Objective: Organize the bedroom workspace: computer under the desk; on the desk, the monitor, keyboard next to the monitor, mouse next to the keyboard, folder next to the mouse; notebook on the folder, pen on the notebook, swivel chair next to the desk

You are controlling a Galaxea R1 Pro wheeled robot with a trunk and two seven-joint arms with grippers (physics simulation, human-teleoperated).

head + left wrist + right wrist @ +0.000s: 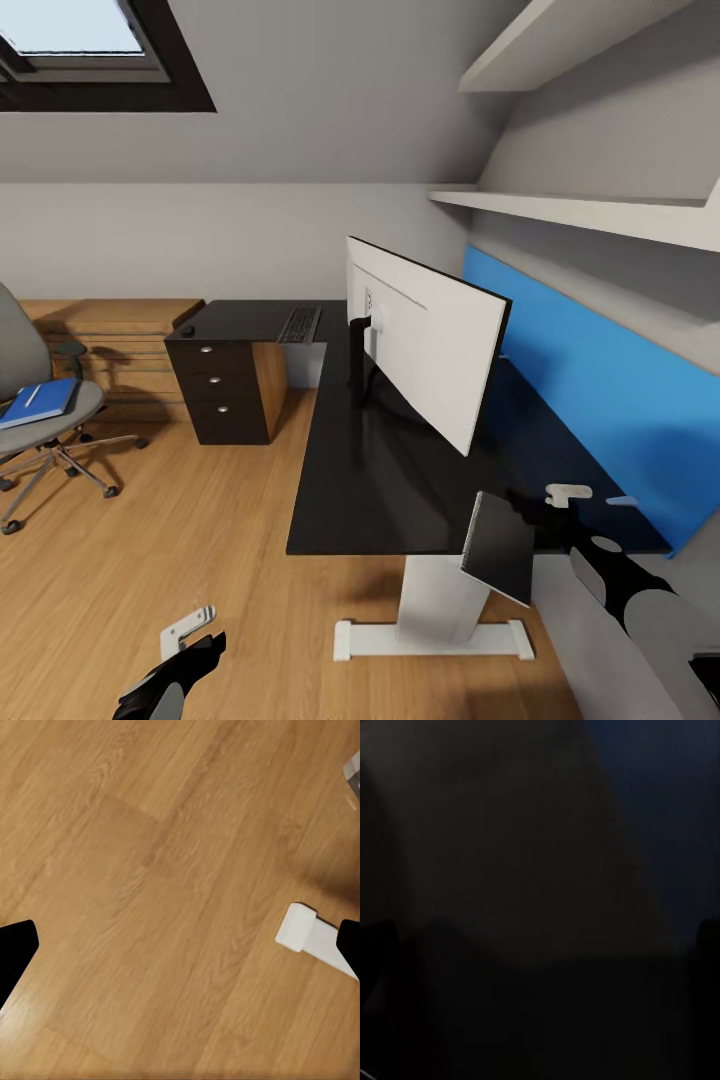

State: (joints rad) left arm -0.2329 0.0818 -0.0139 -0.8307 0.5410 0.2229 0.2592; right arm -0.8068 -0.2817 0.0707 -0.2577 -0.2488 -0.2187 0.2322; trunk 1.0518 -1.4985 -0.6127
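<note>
The monitor (425, 345) stands on the black L-shaped desk (370, 480), its white back toward me. On the desk's far wing lie the keyboard (300, 325) and the small mouse (187, 330). At the left, the swivel chair (25, 360) carries the blue folder (40, 402), with the thin white pen (33, 394) on top. The dark grey notebook (500, 547) hangs tilted over the desk's near edge, right beside my right gripper (530, 510), whose fingers (379, 960) look spread. My left gripper (205, 650) (180, 960) is open above the floor. The computer is out of view.
A light wooden dresser (115, 340) stands behind the chair. The desk's white leg and foot (440, 615) (311, 937) are close to my left gripper. A blue wall panel (600, 400) and white shelves (590, 210) line the right wall, and a skylight (80, 40) sits at upper left.
</note>
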